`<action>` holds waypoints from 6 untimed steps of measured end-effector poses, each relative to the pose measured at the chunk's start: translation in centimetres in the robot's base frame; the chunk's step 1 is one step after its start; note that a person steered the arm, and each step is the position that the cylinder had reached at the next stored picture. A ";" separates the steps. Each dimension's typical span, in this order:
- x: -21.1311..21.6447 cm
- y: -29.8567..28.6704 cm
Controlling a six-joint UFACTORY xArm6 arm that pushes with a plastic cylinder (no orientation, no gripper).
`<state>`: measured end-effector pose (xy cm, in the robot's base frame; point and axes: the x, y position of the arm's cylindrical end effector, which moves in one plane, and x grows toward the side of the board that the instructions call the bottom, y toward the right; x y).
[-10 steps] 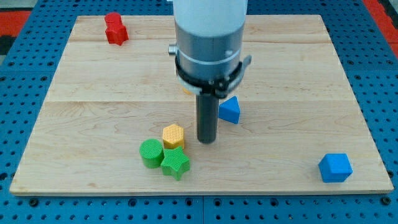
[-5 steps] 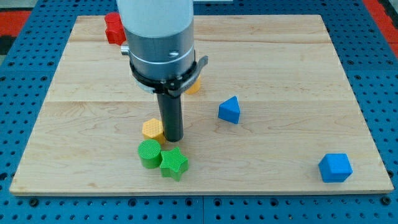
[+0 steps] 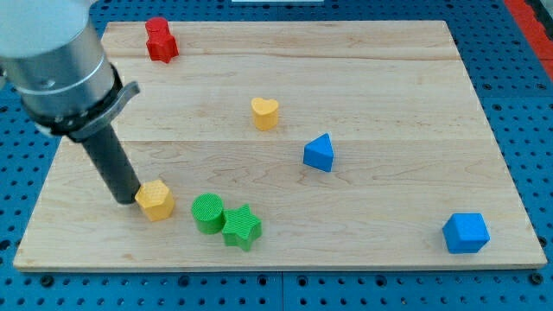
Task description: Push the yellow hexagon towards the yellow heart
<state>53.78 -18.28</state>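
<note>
My tip point(image 3: 126, 198), a bare rod holding nothing, touched the left face of the yellow hexagon point(image 3: 155, 200), seemingly light, rigid and easily slid; the yellow heart point(image 3: 265, 112) was up-right of the hexagon.

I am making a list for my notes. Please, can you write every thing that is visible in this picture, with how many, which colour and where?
yellow hexagon: one, yellow, lower left of the board, touching my tip.
yellow heart: one, yellow, near the board's middle, toward the view's top.
green cylinder: one, green, near the bottom edge, right of the hexagon.
green star: one, green, touching the cylinder's right side.
blue triangular block: one, blue, right of centre, below the heart.
blue cube: one, blue, bottom right corner.
red blocks: two, red, top left; shapes unclear.
wooden board: one, light wood, on a blue pegboard.
my tip: one dark rod, end at the hexagon's left side.
</note>
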 end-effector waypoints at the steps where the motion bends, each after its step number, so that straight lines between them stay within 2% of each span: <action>1: 2.3 0.3; 4: 1.1 6.0; 6: -3.9 6.1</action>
<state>49.85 -12.15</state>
